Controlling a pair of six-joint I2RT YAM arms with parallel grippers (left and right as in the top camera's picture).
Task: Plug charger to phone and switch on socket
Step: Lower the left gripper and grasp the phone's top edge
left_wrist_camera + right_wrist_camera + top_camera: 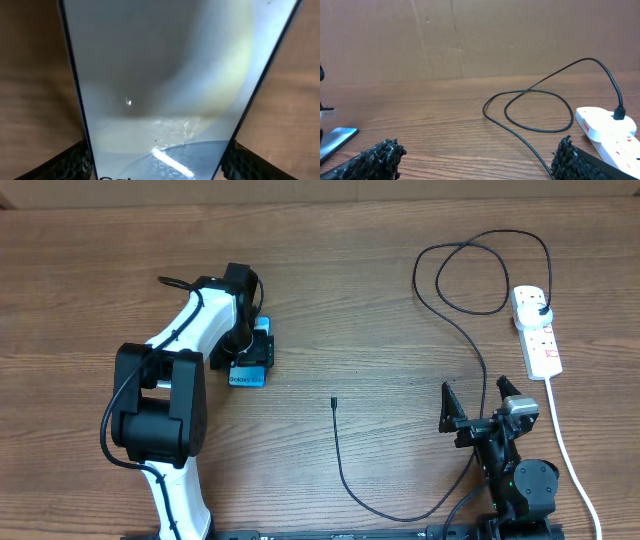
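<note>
Room to move is decent here: the wooden table (340, 300) has a wide bare stretch in the middle, between the phone (248, 377) on the left and the socket (540, 345) way over on the right. The far edge butts against a brown cardboard wall (470, 35).

The charger (345, 470) has its plug (541, 306) sitting in the socket's top outlet. It loops near the back, swings down past the right arm and ends with the connector tip (333, 402) lying loose mid-table, well apart from the phone.

The left gripper (159, 162) straddles the phone, pads (75, 162) right up against both long edges; can't tell if it's actually pinching. The right gripper (476, 392) is spread as wide as it goes, holding nothing, with the cable passing just beside it.

White writing on the blue screen starts "Galaxy S24", anything after that too small to read. The socket's red marks aren't readable either.
</note>
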